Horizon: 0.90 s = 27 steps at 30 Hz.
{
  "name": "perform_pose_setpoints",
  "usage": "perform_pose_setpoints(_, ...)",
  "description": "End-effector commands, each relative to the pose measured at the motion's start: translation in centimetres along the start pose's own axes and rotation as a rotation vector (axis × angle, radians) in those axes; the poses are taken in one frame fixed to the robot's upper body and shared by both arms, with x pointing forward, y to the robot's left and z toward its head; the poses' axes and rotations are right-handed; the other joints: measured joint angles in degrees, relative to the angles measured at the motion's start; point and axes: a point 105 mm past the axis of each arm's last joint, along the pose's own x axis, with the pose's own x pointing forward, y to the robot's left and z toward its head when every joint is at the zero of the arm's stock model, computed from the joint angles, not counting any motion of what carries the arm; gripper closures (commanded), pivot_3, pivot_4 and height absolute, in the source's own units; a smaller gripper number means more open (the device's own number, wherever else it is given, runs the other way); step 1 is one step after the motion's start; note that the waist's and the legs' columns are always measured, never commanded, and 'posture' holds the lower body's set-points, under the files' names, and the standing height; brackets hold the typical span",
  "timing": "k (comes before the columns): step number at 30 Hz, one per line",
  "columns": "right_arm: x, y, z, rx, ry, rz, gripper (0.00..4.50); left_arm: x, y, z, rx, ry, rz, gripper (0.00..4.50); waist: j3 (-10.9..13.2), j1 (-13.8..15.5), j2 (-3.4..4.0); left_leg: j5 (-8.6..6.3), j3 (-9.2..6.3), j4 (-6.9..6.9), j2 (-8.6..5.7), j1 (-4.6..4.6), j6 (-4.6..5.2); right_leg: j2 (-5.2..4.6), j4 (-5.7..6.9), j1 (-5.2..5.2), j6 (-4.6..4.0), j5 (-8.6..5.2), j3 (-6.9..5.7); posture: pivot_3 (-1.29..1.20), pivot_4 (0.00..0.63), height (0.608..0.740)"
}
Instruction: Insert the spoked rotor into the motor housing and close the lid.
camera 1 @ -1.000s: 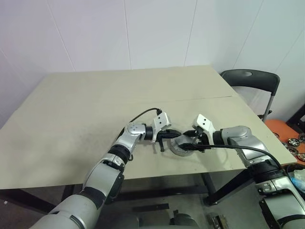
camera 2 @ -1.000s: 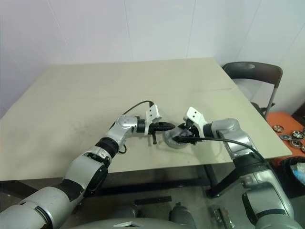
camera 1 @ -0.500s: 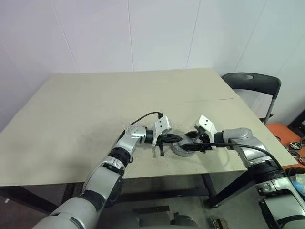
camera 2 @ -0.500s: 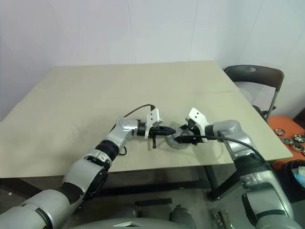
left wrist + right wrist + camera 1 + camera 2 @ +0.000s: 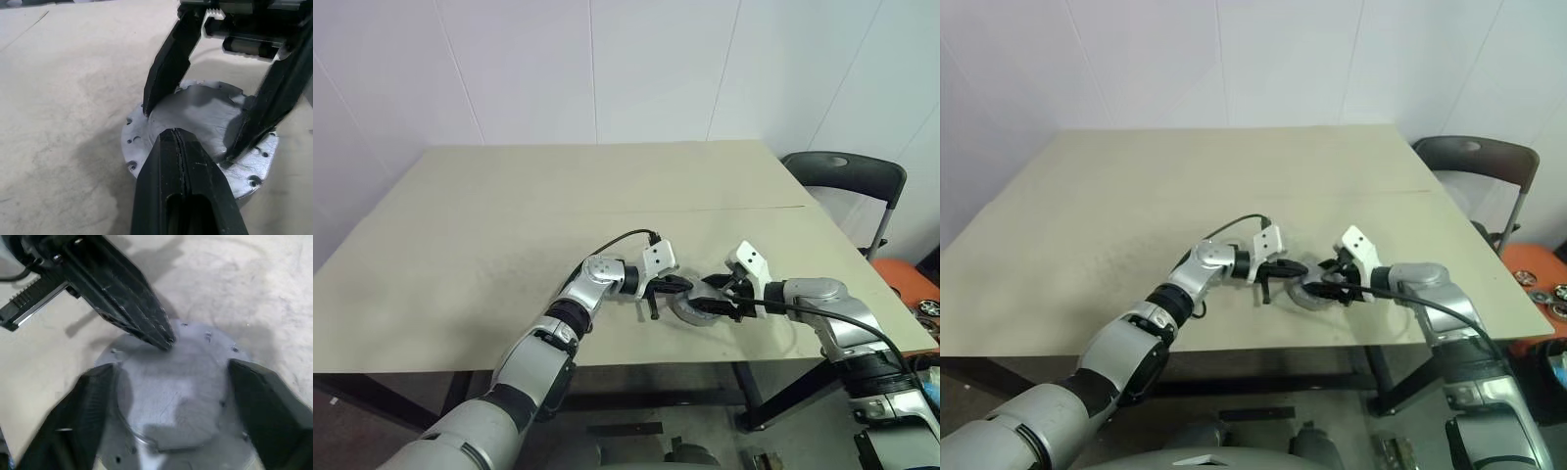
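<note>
The lid, a round silver-grey disc with small holes round its flange, lies flat on top of the low round motor housing near the table's front edge. The spoked rotor is hidden. My left gripper is shut, and its tip rests at the lid's near rim from the left. My right gripper is open. Its two black fingers straddle the lid from the right without pinching it, and both show in the left wrist view on either side of the disc.
The tan table has a thin seam running across it behind the arms. A dark chair stands at the table's right. An orange patch with metal wheels lies on the floor to the far right.
The right gripper's fingers have spread wider around the lid, and that hand has drawn slightly to the right. The whole picture has shifted with the camera. The left gripper stays shut at the lid.
</note>
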Motion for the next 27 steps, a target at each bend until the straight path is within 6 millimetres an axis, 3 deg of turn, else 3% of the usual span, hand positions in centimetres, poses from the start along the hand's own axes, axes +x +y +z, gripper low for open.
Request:
perform_pose_setpoints(1, -1.1, -0.5, -1.3, 0.06, 0.042, -0.018, 0.06, 0.2, -1.4, -3.2, -0.039, 0.137, -0.047, 4.5, 0.0, 0.0, 0.0, -0.03, 0.01, 0.0, 0.0, -0.01, 0.06, -0.02, -0.04, 0.0, 0.01, 0.01, 0.0, 0.0, 0.0, 0.74)
perform_pose_setpoints(9, -2.3, -1.0, 2.0, 0.131, -0.15, 0.023, 0.06, -0.2, -1.4, -3.5, -0.048, 0.131, -0.048, 4.5, 0.1, -0.3, 0.07, -0.05, 0.04, -0.04, 0.0, -0.09, 0.08, -0.01, -0.07, -0.06, 0.01, 0.0, 0.0, 0.0, 0.0, 0.74)
perform_pose_setpoints(13, -3.3, -2.3, 2.9, 0.231, -0.24, 0.0, 0.06, -0.2, -1.7, -3.6, -0.053, 0.131, -0.067, 4.5, 0.1, -0.3, 0.08, -0.04, 0.05, -0.07, -0.01, -0.12, 0.08, -0.01, -0.07, -0.11, 0.02, 0.01, 0.01, 0.0, 0.0, 0.74)
perform_pose_setpoints(21, -4.4, -5.6, 0.2, 0.555, -0.149, -0.158, 0.06, -0.2, -2.3, -3.4, -0.048, 0.121, -0.111, 4.5, 0.0, -0.2, 0.15, -0.06, 0.09, -0.24, -0.01, -0.22, 0.11, -0.01, -0.07, -0.3, -0.23, 0.18, 0.05, 0.0, 0.0, 0.74)
perform_pose_setpoints(27, -4.4, -4.9, -1.7, 0.706, -0.035, -0.155, 0.06, -0.2, -2.5, -3.4, -0.041, 0.122, -0.128, 4.5, 0.0, -0.2, 0.19, -0.09, 0.11, -0.3, -0.02, -0.3, 0.16, -0.03, -0.06, -0.35, -0.21, 0.19, 0.14, 0.0, 0.0, 0.74)
